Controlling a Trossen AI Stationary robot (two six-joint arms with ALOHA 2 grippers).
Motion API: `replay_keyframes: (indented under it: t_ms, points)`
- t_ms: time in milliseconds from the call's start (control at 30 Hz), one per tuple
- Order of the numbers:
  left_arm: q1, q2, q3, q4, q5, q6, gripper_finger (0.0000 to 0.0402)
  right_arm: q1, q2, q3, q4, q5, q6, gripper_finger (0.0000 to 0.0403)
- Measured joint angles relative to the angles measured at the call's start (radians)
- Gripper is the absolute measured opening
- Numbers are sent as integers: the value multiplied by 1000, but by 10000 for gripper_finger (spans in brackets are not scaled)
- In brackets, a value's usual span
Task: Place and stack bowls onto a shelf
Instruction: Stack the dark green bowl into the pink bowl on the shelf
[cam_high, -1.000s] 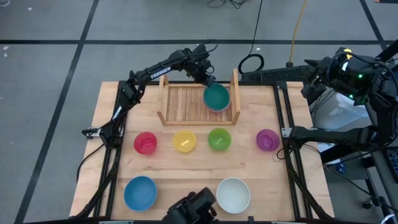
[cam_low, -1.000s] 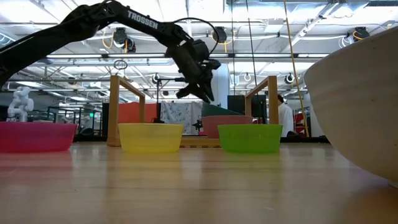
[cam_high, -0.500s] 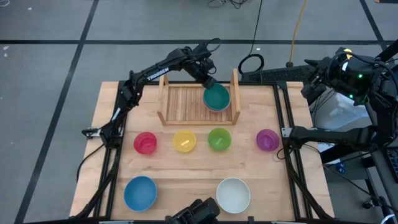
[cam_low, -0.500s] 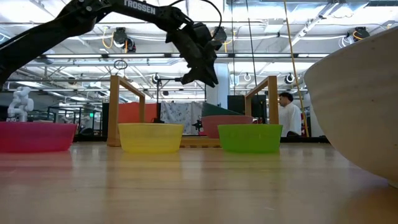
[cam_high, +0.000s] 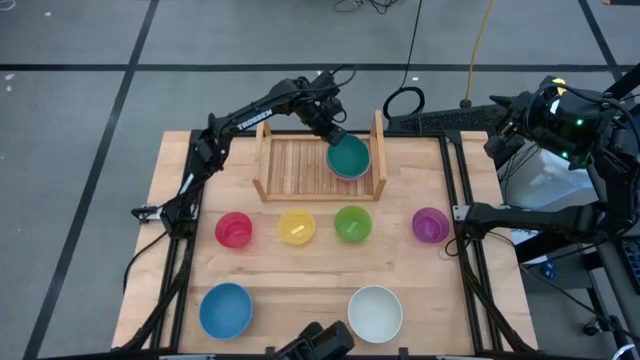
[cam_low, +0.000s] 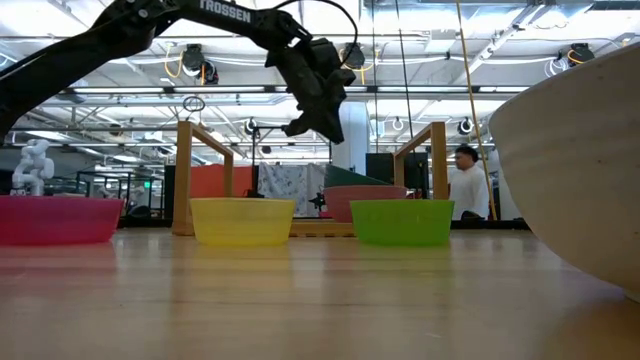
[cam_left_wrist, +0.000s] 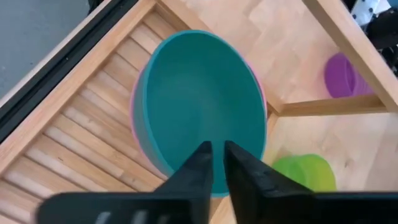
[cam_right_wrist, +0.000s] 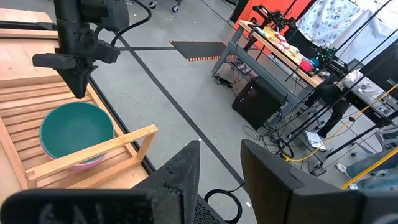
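Note:
A teal bowl (cam_high: 349, 156) sits nested in a pink bowl (cam_left_wrist: 134, 118) on the right half of the slatted wooden shelf (cam_high: 300, 165). My left gripper (cam_left_wrist: 216, 154) hangs shut above the teal bowl's far-left rim, clear of it, with nothing between its fingers. It also shows in the high view (cam_high: 335, 133) and the low view (cam_low: 318, 135). My right gripper (cam_right_wrist: 221, 146) is open and empty. That arm (cam_high: 555, 125) stands raised beyond the table's far right corner.
Pinkish-red (cam_high: 234, 229), yellow (cam_high: 297, 226), light green (cam_high: 353, 223) and purple (cam_high: 430, 224) bowls stand in a row mid-table. Blue (cam_high: 225, 309) and white (cam_high: 375, 312) bowls stand near the front edge. The shelf's left half is bare slats. A person (cam_low: 468, 185) stands in the room behind.
My left gripper has risen only a little and still hangs above the teal bowl's rim. The teal bowl stays nested in the pink one.

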Motion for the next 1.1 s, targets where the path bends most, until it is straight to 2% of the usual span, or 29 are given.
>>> replay_keyframes:
  t_ms: [67,367,867,1100]
  points:
    - [0,0,0,1,-6,10,9,0,0,0,0,0,0,110]
    - [-8,0,-1,-30,-10,14,3,0,0,0,0,0,0,110]
    - [-27,1,-151,-4,-14,50,2,0,0,0,0,0,0,110]
    - [-26,2,-201,62,-17,49,1,0,0,0,0,0,1,110]
